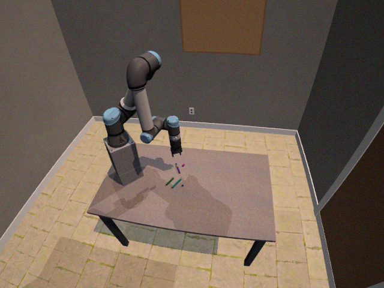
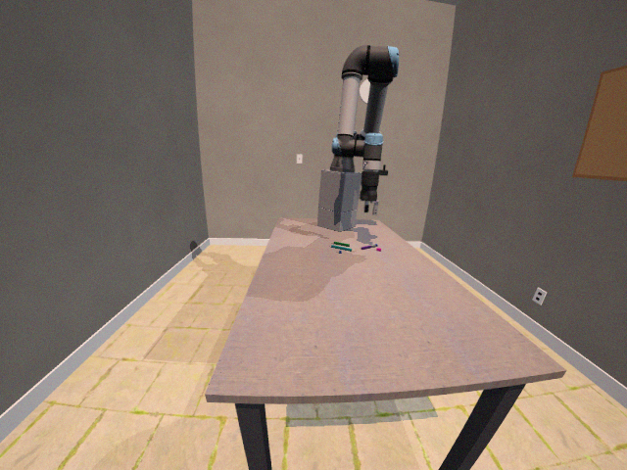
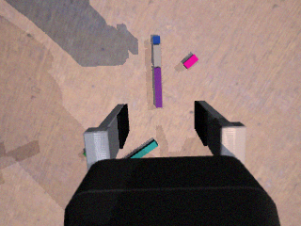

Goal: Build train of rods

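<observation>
Purple rod (image 3: 158, 87), grey rod (image 3: 156, 55) and blue rod (image 3: 155, 40) lie in 1 line on the table (image 1: 235, 198). 1 pink-red rod (image 3: 190, 61) lies beside. Gripper (image 3: 162, 126) hangs above, wide open, holding nothing.

My arm (image 1: 141, 93) is built of dark grey joint housings with light blue round caps (image 1: 111, 115) and paler grey tube links. It rises from a grey box pedestal (image 1: 131, 164) at the left of the top view. My claw (image 3: 162, 127) has a black body low in the wrist view and two fingers, dark inside, light grey outside. Near my wrist a small white mark shows, perhaps a label.
</observation>
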